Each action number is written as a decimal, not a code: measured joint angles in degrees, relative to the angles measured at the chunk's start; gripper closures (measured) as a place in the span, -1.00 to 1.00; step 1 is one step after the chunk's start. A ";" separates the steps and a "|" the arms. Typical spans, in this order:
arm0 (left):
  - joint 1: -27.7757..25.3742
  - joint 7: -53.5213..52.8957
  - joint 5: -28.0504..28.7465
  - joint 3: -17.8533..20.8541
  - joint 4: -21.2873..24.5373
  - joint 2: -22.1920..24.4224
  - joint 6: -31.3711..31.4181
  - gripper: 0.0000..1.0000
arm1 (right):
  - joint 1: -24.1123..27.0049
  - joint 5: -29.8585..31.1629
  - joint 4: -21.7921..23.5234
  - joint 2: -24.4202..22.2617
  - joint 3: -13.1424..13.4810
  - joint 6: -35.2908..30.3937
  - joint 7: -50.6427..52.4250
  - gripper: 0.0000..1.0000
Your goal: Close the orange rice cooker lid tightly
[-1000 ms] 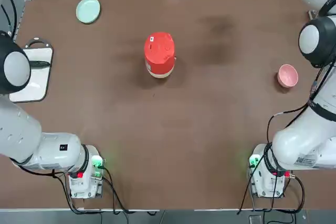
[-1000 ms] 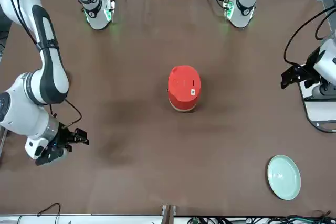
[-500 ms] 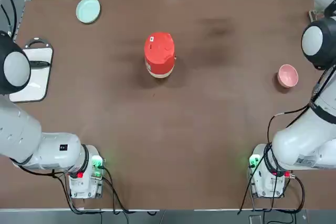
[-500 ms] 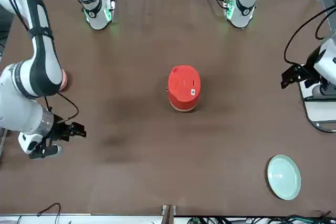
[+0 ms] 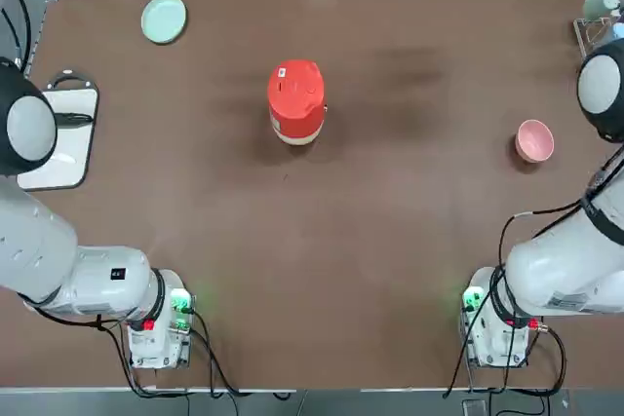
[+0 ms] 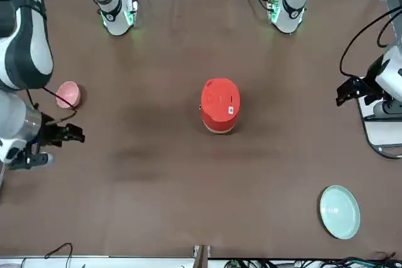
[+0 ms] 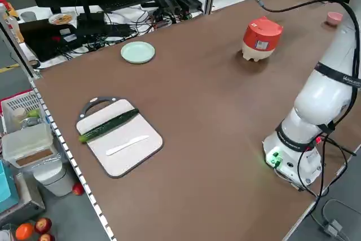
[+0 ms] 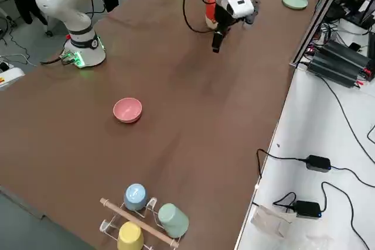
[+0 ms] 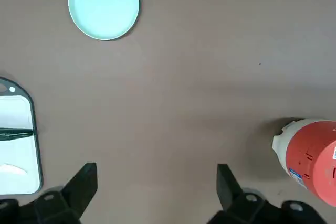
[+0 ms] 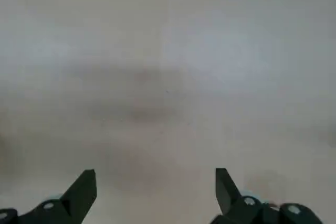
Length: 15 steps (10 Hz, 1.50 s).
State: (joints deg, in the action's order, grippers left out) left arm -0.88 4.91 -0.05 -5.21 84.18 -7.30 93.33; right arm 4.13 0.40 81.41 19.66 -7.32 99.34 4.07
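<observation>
The orange rice cooker stands upright a little beyond the table's middle, also visible in the front view and the left side view. Its lid lies flat on top, white sticker near the rim. My left gripper hovers open and high over the table's left side, far from the cooker, its fingers wide with nothing between. My right gripper is open too, raised by the far right edge of the table, its fingers apart over blurred surface.
A pale green plate lies at the far left. A cutting board with a cucumber and a knife sits at the left edge. A pink bowl rests at the right, and a cup rack stands at the right edge.
The right gripper has swung away from the middle toward the table's right side, short of the pink bowl. The cooker, its lid and the left arm have not moved.
</observation>
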 joint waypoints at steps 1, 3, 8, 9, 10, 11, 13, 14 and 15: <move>0.00 0.00 0.00 0.00 -0.01 0.01 0.00 -1.00 | -1.62 1.36 2.22 -2.25 1.53 0.01 0.86 -1.00; -0.01 0.00 0.00 0.01 -0.02 0.01 0.00 -1.00 | -6.22 1.93 4.57 -5.94 7.24 -0.02 3.83 -1.00; -0.20 0.00 0.00 0.08 -0.05 0.03 0.00 -1.00 | -6.93 1.94 4.75 -12.74 8.55 -7.22 4.11 -1.00; -0.21 0.00 0.00 0.08 -0.05 0.03 0.00 -1.00 | -6.93 1.94 4.76 -13.41 8.70 -8.20 4.10 -1.00; -0.25 0.00 0.00 0.09 -0.05 0.03 0.00 -1.00 | -6.92 1.94 4.76 -13.78 8.96 -8.81 4.08 -1.00; -0.45 0.00 0.00 0.09 -0.05 0.03 0.00 -1.00 | -6.92 1.91 4.81 -13.94 9.30 -8.94 4.08 -1.00; -1.02 0.00 0.00 0.11 -0.05 0.03 0.00 -1.00 | -6.92 1.56 4.99 -14.01 9.45 -8.94 4.08 -1.00; -1.05 0.00 0.00 0.11 -0.05 0.03 0.00 -1.00 | -6.93 1.53 5.07 -14.02 9.45 -8.94 4.08 -1.00; -1.05 0.00 0.00 0.11 -0.05 0.03 0.00 -1.00 | -6.93 1.52 5.10 -14.05 9.45 -8.94 4.08 -1.00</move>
State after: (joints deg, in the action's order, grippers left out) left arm -1.93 4.91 -0.05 -5.10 84.13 -7.27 93.33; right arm -2.79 1.92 86.52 5.61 2.14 90.41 8.14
